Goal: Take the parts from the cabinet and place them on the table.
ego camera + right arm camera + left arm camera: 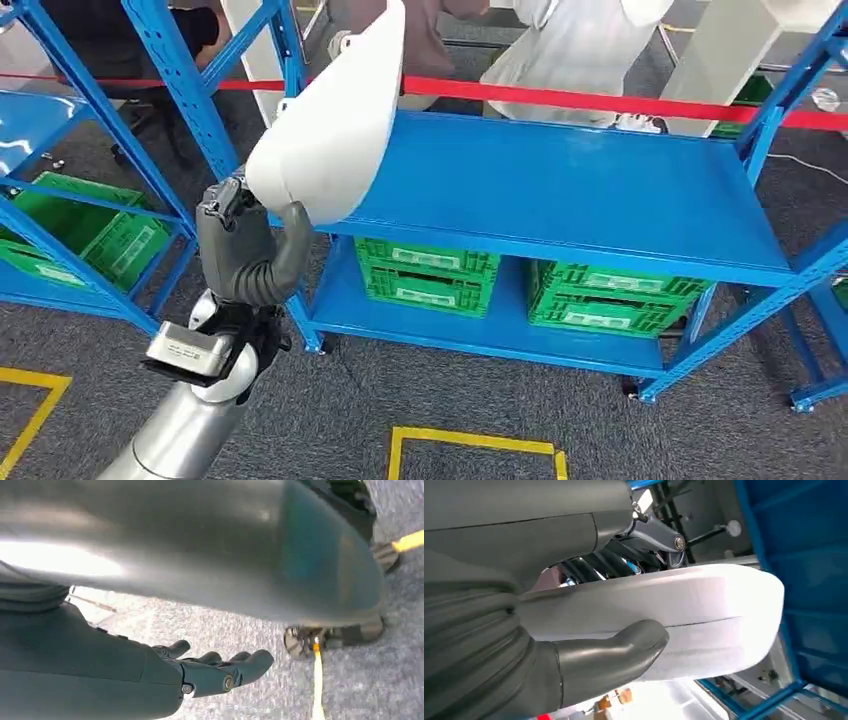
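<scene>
My left hand grasped the white curved part; my right hand hung released. The smooth shell risked slipping, or striking the blue rack.

Head high; wrist cameras close (turned)

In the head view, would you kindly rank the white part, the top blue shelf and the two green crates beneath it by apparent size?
1. Top blue shelf.
2. White part, though being nearer the camera enlarges it.
3. Right green crate and left green crate: alike, so unranked.
</scene>
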Controlling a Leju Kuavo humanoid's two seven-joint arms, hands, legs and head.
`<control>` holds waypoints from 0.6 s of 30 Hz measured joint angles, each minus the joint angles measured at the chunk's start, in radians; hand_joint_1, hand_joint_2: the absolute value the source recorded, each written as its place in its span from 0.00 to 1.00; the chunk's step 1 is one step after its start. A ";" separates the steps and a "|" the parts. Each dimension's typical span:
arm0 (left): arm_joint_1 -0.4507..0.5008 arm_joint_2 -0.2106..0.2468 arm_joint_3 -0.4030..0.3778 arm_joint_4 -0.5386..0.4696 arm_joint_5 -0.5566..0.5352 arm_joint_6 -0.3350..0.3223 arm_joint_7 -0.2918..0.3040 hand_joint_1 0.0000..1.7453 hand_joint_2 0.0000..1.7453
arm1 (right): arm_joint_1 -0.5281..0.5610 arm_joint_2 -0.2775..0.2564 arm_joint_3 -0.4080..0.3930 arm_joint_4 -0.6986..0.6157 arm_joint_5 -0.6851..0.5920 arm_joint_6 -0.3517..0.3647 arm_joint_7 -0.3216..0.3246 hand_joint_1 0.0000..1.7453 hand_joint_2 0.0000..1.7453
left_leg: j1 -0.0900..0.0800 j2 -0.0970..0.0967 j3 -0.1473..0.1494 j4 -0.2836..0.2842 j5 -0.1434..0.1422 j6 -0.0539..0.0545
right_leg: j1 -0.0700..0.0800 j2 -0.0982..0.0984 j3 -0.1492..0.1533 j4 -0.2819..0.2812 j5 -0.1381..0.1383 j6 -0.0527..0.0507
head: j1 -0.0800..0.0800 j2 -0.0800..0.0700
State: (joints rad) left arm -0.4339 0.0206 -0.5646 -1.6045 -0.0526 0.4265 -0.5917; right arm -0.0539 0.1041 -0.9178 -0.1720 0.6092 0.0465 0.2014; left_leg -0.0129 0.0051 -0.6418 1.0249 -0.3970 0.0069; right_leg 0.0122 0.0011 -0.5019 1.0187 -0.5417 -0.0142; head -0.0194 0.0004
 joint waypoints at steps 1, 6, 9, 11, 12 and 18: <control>0.001 0.000 0.003 -0.006 0.000 0.003 0.001 1.00 1.00 | 0.001 0.000 -0.001 0.000 0.000 -0.001 0.000 0.00 0.00 | -0.001 0.000 -0.001 -0.005 0.010 -0.005 | -0.004 -0.001 -0.004 -0.005 0.012 -0.006 | 0.000 0.000; 0.012 0.003 0.022 -0.029 -0.001 0.011 0.011 1.00 1.00 | 0.000 0.001 -0.012 -0.001 -0.011 -0.010 0.002 0.00 0.00 | 0.012 -0.007 -0.070 0.224 -0.208 -0.037 | -0.019 -0.012 -0.079 -0.015 0.081 -0.020 | -0.004 0.000; 0.019 0.003 0.024 -0.029 -0.003 0.011 0.015 1.00 1.00 | 0.001 0.002 -0.020 -0.001 -0.021 -0.020 -0.003 0.00 0.00 | 0.021 -0.006 -0.038 0.290 -0.158 -0.048 | -0.023 -0.015 -0.127 -0.012 0.120 -0.011 | -0.004 0.000; 0.019 0.003 0.025 -0.034 -0.005 0.012 0.014 1.00 1.00 | 0.000 0.002 -0.024 -0.001 -0.021 -0.021 -0.004 0.00 0.00 | 0.026 -0.006 0.072 0.156 -0.101 -0.052 | -0.028 -0.015 -0.157 -0.008 0.143 -0.001 | -0.004 0.000; 0.019 0.003 0.027 -0.040 -0.005 0.013 0.013 1.00 1.00 | -0.001 0.002 -0.026 -0.002 -0.021 -0.020 -0.009 0.00 0.00 | 0.029 -0.008 0.145 0.054 -0.130 -0.053 | -0.028 -0.014 -0.165 -0.003 0.153 0.006 | -0.005 0.000; 0.029 -0.005 0.039 -0.056 -0.011 0.018 0.003 1.00 1.00 | 0.005 0.002 -0.035 -0.002 -0.019 -0.013 -0.040 0.00 0.00 | 0.017 0.000 0.149 -0.029 -0.127 0.010 | -0.036 -0.009 -0.188 0.003 0.162 0.047 | -0.023 0.000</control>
State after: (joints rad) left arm -0.4044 0.0160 -0.5261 -1.6606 -0.0633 0.4448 -0.5882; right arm -0.0493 0.1064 -0.9529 -0.1740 0.5898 0.0332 0.1617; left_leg 0.0044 0.0049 -0.4926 0.9962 -0.5243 0.0168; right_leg -0.0238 -0.0082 -0.6896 1.0217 -0.3801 0.0326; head -0.0427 0.0004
